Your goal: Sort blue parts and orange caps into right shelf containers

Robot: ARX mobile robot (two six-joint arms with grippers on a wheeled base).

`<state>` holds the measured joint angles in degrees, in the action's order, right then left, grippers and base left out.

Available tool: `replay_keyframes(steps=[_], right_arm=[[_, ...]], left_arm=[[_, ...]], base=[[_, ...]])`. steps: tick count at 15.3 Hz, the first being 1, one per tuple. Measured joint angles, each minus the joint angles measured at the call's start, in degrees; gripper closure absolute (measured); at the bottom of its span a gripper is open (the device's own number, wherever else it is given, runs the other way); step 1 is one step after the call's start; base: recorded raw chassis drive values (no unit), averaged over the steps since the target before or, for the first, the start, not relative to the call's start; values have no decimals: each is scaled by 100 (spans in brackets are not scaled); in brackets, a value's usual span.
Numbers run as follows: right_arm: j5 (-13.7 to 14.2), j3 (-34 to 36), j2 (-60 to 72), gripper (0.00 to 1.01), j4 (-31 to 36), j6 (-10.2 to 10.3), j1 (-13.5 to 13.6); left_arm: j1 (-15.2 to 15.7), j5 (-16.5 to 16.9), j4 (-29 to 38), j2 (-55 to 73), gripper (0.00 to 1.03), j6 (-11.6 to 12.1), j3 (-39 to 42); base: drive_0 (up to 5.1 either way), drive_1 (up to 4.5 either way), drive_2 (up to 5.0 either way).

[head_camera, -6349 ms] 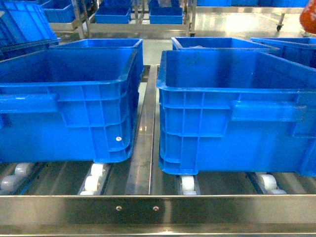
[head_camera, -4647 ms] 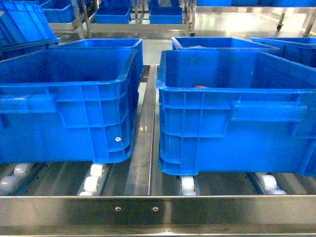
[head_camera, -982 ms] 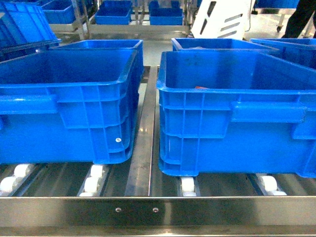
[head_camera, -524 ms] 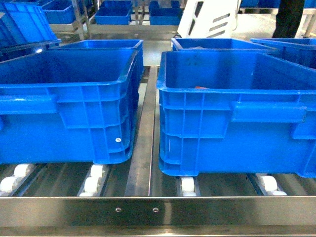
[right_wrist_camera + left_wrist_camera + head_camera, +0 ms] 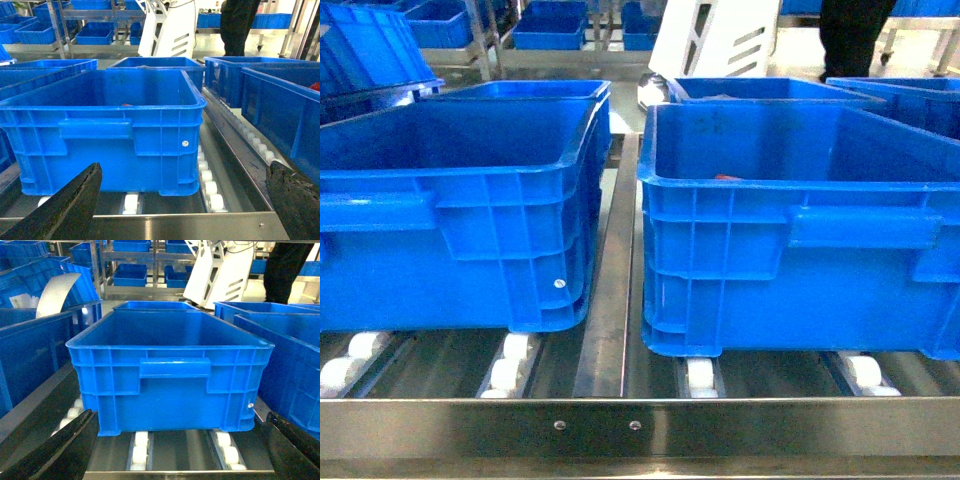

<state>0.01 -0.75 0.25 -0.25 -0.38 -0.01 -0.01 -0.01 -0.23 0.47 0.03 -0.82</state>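
Observation:
Two of the right shelf containers, big blue crates, stand side by side on the shelf: the left crate and the right crate. A sliver of an orange cap shows over the right crate's near wall, also as the orange cap in the right wrist view. Blue parts are out of view. My left gripper is open and empty in front of its crate. My right gripper is open and empty before its crate. Neither gripper shows in the head view.
White rollers carry the crates, with a steel rail between them. More blue crates stand behind and to the right. A white machine and a person in dark clothes are behind the shelf.
An orange thing at the top right edge has gone and an orange sliver now shows in the right crate. The white machine and the person have moved left behind the shelf.

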Motion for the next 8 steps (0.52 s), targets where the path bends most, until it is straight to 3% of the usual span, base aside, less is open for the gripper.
replay_keyframes(steps=[8], right_arm=[[0,0,0,3,0,0,0]], left_arm=[[0,0,0,0,5,0,0]], base=[[0,0,0]])
